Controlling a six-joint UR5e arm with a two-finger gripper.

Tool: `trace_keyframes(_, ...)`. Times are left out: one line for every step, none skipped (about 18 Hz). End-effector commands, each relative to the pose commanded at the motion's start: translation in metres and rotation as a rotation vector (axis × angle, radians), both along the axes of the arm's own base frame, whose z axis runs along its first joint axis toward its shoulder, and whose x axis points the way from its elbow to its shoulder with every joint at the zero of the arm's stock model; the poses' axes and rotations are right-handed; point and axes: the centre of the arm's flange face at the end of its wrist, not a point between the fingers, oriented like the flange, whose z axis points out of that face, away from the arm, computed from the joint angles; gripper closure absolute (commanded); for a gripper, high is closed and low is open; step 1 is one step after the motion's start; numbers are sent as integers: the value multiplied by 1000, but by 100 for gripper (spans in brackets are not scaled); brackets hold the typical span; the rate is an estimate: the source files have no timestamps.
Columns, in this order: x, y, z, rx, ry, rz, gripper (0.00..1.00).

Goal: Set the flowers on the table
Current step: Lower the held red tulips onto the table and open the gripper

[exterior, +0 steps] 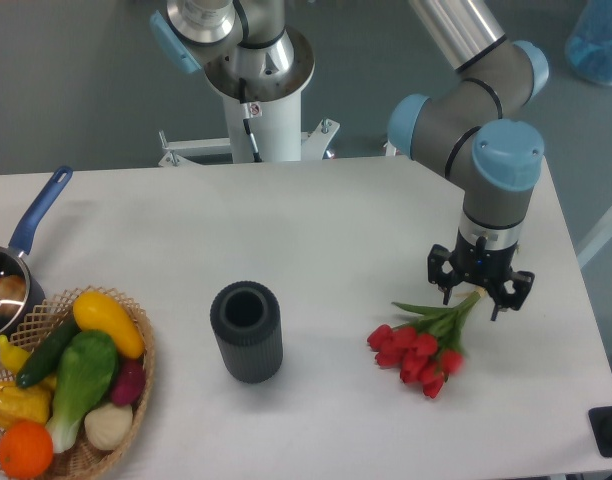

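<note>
The flowers [418, 352], a small bunch of red tulips with green stems, lie on the white table [336, 230] at the right, blooms toward the front left and stems toward the back right. My gripper [480, 294] points straight down over the stem ends, with its fingers open on either side of them. The stem tips show between the fingers. The dark ribbed vase [247, 331] stands upright and empty in the middle of the table, well left of the flowers.
A wicker basket [136, 330] of vegetables and fruit sits at the front left corner. A pot with a blue handle [31, 225] is at the left edge. The robot's white base [261, 110] stands behind the table. The table's right edge is close to the gripper.
</note>
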Motion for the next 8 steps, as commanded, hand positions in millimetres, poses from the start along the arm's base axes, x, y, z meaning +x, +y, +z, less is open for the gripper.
trace_keyframes(-2, -1, 1, 8, 12, 2, 0)
trace_keyframes(-12, -13, 4, 17, 21, 22, 0)
trace_keyframes(-20, -20, 3, 34, 19, 35, 0)
trace_keyframes(-21, -21, 4, 52, 13, 34, 0)
trace_keyframes(-25, -27, 7, 72, 12, 38, 0)
trace_keyframes(-32, -37, 10, 85, 15, 39, 0)
trace_keyframes(-37, -42, 13, 91, 23, 29, 0)
trace_keyframes(-41, -47, 13, 95, 26, 21, 0)
